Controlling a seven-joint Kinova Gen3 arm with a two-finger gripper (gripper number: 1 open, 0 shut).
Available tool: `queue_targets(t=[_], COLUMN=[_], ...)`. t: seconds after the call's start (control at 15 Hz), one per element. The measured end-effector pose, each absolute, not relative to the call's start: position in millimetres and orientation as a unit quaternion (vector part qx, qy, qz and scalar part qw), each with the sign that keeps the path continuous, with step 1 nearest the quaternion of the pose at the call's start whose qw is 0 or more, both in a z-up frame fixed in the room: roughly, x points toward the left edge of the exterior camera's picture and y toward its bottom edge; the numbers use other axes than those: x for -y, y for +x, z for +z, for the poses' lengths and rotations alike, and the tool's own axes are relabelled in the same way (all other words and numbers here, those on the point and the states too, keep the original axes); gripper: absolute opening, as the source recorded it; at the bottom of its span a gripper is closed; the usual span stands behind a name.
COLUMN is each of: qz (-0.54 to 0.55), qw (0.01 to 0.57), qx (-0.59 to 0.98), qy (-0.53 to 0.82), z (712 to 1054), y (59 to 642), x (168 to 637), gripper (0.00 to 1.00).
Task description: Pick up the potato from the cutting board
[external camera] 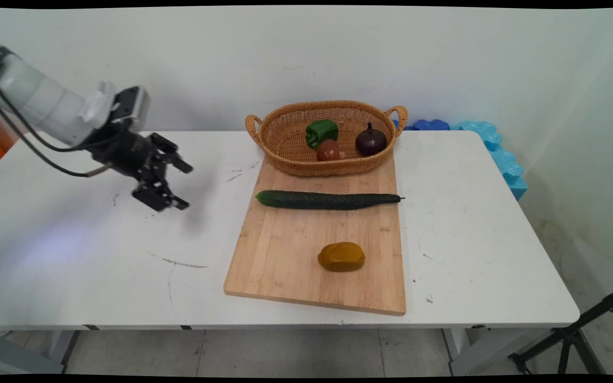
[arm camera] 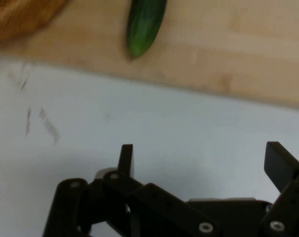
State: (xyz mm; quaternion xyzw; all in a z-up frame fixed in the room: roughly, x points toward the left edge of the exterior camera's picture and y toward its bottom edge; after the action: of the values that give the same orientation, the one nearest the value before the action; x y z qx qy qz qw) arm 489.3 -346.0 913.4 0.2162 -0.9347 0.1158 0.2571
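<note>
Black two-finger pincer [external camera: 183, 185] hovers spread and empty over the white worktop [external camera: 83, 250], left of the pale bamboo cutting board [external camera: 285, 255]. The long dark-green cucumber [external camera: 328, 200] lies nearest, crosswise on the board; approaching squarely across its middle looks soundest.

A robot test lab, not a kitchen. The plain white table [external camera: 72, 266] stands against a bare wall. A black tripod [external camera: 578, 335] stands right of that table.
</note>
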Motion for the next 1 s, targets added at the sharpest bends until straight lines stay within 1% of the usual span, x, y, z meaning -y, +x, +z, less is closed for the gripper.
queue_targets(t=[0.6, 1.0], qz=[0.07, 0.041], qw=[0.321, 0.351], qx=[0.93, 0.922], qy=[0.163, 0.157], z=[894, 866], y=[373, 306], x=[369, 382], gripper=[1.0, 1.0])
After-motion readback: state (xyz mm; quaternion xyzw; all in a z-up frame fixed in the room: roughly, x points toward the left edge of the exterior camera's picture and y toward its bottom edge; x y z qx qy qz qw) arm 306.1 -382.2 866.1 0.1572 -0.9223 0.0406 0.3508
